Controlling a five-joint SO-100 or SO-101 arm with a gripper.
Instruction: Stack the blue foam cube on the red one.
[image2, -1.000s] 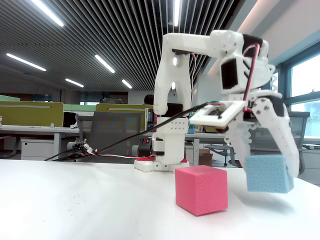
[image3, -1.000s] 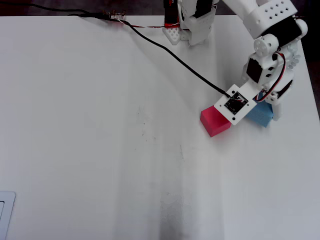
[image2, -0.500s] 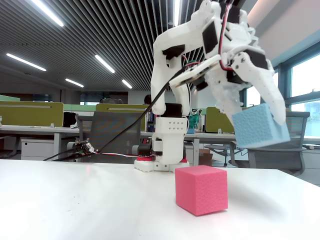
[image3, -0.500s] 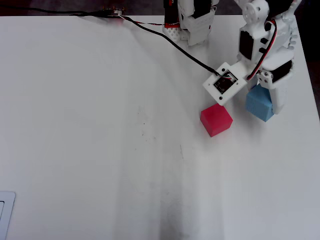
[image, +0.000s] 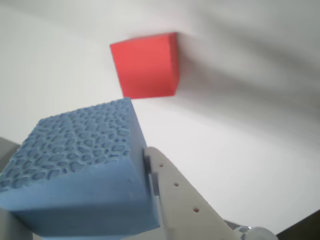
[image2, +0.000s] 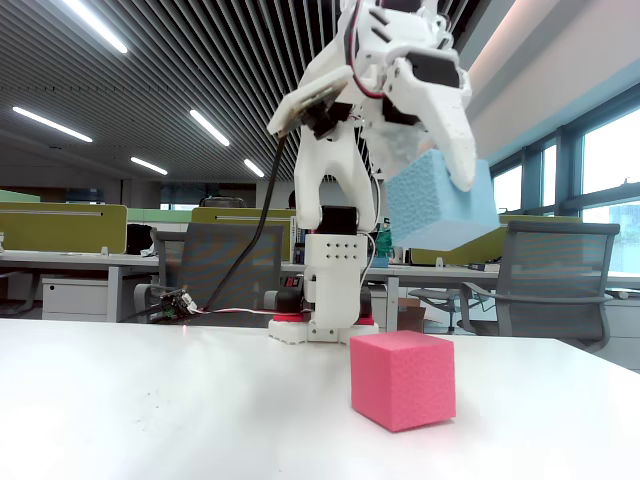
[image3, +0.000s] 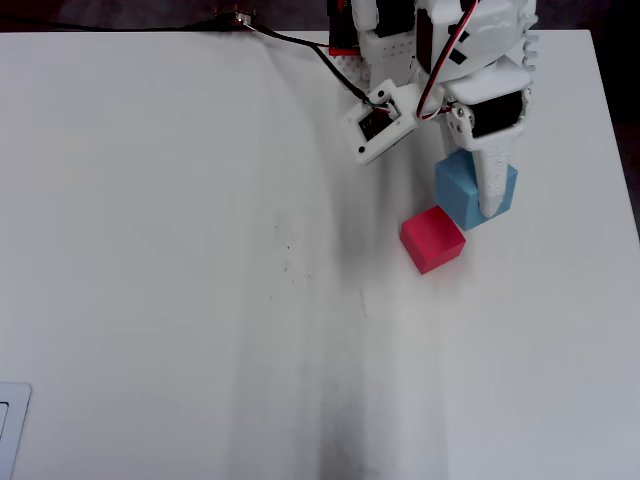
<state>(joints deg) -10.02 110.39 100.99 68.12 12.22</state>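
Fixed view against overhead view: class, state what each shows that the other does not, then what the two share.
Only the fixed view shows height: the light blue foam cube hangs well above the white table, tilted, higher than the pinkish-red foam cube, with an office behind. Only the overhead view shows layout: the blue cube looks just beyond the red cube, not centred over it, and a black cable crosses the table's far edge. Both show the white gripper clamped on the blue cube and the red cube resting alone.

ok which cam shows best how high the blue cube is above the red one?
Fixed view: the blue foam cube, held in the gripper, hangs clear above the red one. Overhead view flattens height; wrist view shows blue large, red beyond.
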